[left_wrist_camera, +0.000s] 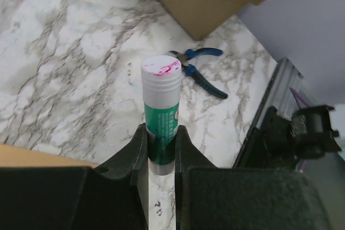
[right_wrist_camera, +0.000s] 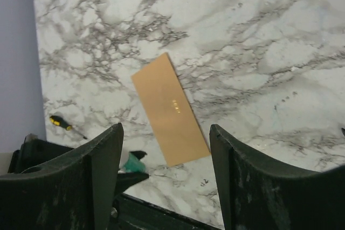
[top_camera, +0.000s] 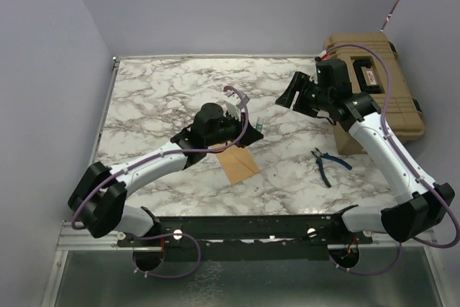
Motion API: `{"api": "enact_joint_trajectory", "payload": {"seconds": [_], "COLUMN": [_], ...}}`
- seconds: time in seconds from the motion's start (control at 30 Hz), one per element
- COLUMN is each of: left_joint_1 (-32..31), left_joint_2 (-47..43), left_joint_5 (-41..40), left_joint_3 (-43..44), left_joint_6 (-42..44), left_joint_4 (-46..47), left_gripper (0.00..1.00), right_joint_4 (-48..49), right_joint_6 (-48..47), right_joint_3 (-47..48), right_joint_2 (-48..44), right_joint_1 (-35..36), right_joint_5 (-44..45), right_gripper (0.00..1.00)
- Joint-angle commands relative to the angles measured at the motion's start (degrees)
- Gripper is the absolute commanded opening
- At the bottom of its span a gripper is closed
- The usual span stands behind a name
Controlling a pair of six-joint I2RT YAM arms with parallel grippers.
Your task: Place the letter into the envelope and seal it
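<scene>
The orange-brown envelope (top_camera: 241, 165) lies flat on the marble table, its far end under my left gripper; in the right wrist view (right_wrist_camera: 171, 110) it looks like a plain rectangle with no pointed flap showing. The letter is not in view. My left gripper (top_camera: 251, 131) is high above the envelope's far end, shut on a green glue stick (left_wrist_camera: 160, 112) whose white tip, smeared with pink, points away from the fingers (left_wrist_camera: 135, 149). My right gripper (top_camera: 290, 95) is raised above the table to the right of the envelope, open and empty, looking down at it (right_wrist_camera: 164, 133).
Blue-handled pliers (top_camera: 327, 163) lie right of the envelope, also seen in the left wrist view (left_wrist_camera: 200, 71). A tan hard case (top_camera: 374, 84) stands at the table's right edge. A small yellow screwdriver (right_wrist_camera: 60, 123) lies near the left wall.
</scene>
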Motion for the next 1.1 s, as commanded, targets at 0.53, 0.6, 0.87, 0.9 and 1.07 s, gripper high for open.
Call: {"api": "enact_joint_trajectory", "payload": {"seconds": [0.53,0.6,0.87,0.9,1.07], "left_joint_1": [-6.99,-7.86,-9.35,-9.37,-9.32], "left_joint_2": [33.87,34.29,36.08,36.24,36.84], "left_joint_5": [-27.44,-28.12,-28.0,-28.1,-29.28], "left_joint_3": [17.84,18.4,21.31,21.57,22.34], "left_joint_6": [-26.18,-27.31,-29.75,-29.73,-28.98], "left_joint_4": [-17.15,-18.87,-25.24,-25.81,-27.61], "left_gripper": [0.05,0.06,0.2,0.22,0.29], "right_joint_4": [-3.31,-3.13,-10.09,-9.74,-10.8], "right_joint_6": [-2.26,-2.24,-2.02,-2.24,-2.85], "right_joint_3": [-9.58,-10.46,-7.47,-7.68,-7.32], "right_joint_2": [-9.44,-10.51,-8.28,-8.62,-8.77], "right_joint_1": [-0.24,-0.29,-0.29,-0.26,-0.24], "right_joint_5": [9.04,9.22,10.43,10.22,10.39], "right_gripper": [0.62,0.62,0.54,0.54,0.55]}}
